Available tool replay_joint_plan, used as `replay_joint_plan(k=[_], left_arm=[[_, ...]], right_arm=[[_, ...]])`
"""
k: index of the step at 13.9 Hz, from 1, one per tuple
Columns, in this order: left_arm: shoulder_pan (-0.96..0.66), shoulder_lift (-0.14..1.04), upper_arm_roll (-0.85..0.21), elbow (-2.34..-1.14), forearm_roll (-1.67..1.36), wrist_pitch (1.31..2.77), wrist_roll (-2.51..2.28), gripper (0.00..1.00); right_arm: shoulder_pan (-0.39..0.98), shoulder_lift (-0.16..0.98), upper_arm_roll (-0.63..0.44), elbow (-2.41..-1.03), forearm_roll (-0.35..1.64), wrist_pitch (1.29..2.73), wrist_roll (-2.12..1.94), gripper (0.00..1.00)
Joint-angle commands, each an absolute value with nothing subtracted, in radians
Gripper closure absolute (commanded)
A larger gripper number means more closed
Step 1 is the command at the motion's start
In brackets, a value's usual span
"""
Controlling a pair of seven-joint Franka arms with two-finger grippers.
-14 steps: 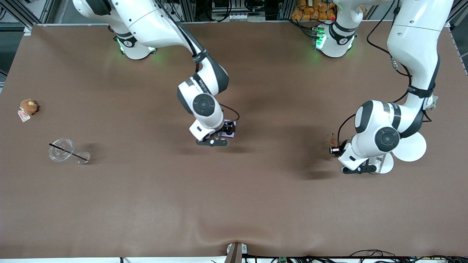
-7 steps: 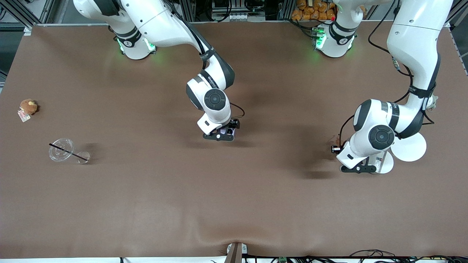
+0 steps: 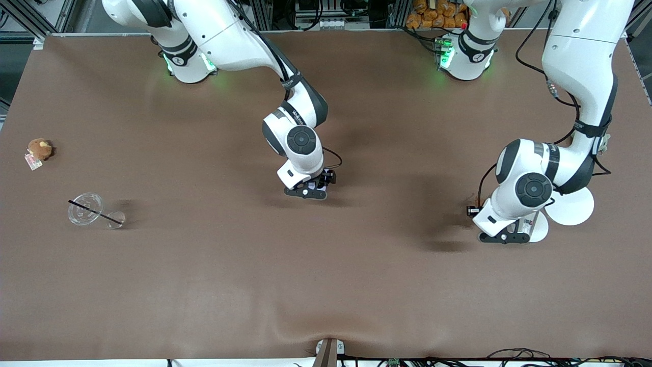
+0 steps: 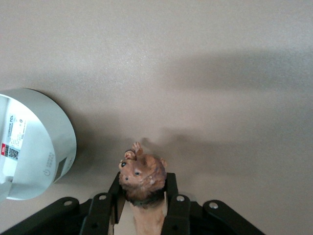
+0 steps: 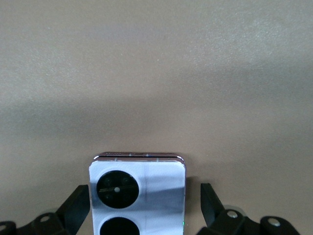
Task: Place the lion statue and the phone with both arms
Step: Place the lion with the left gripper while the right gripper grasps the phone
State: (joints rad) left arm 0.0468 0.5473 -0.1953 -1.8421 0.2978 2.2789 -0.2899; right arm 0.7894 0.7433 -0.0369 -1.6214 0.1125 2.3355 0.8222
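Observation:
The lion statue [image 4: 144, 177], small and reddish-brown, sits head outward between the black fingers [image 4: 171, 188] of my left gripper [image 4: 143, 185], which is shut on it. In the front view that gripper [image 3: 471, 210] is low over the table toward the left arm's end, and the wrist hides most of the statue. The phone [image 5: 139, 196], pale lavender with two black camera circles, lies flat on the table. My right gripper [image 5: 144, 199] stands open around it, with a gap at one side only. Over the table's middle, the right gripper [image 3: 320, 187] covers the phone in the front view.
Two white round discs [image 3: 571, 205] lie beside the left gripper, and one shows as a white drum [image 4: 41, 142] in the left wrist view. Toward the right arm's end are a brown plush with a tag [image 3: 39, 149] and a clear lid with a black straw [image 3: 85, 209].
The right arm has moved toward the left arm's end and settled its open fingers around the phone. The left arm has shifted slightly with the lion statue still gripped.

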Motion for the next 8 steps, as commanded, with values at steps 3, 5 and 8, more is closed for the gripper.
replay_joint_plan(k=[3,5,8], left_arm=[[0.048,0.580,-0.203,-1.810,0.316,2.301,-0.285,0.91],[0.045,0.591,-0.206,-1.799,0.311,2.301,-0.287,0.48],[0.043,0.581,-0.207,-1.801,0.310,2.299,-0.287,0.00]], right_arm=[[0.802,0.755,-0.046,-1.615,0.100,2.355,0.865,0.00],[0.804,0.762,-0.048,-1.615,0.098,2.356,0.864,0.00],[0.804,0.765,-0.048,-1.621,0.097,2.356,0.864,0.00]])
